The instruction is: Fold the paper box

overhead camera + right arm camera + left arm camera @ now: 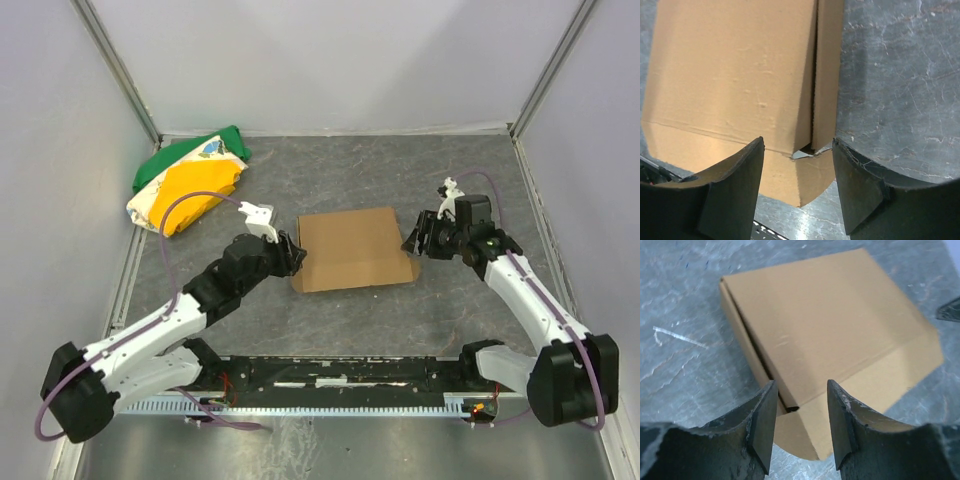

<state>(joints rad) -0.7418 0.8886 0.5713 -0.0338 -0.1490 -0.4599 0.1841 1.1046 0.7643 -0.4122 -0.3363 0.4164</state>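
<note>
Brown cardboard paper box (350, 248) lies mid-frame on the desk (400, 320), lid down, lower flap untucked. Left jaws and right jaws spread beside its lower corners, pinching nothing. Likely best: tuck both corners together.

A grey marbled table (380, 320) carries the brown paper box (350, 248) at its middle and a cloth bundle (190, 185) far left.

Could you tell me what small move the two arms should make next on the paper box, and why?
Probably bring the left fingers and right fingers in onto the near corners to lift the front flap. The paper box lies with its lid down, but that flap sticks out flat, untucked, and both pairs stand open, one at each corner.
</note>
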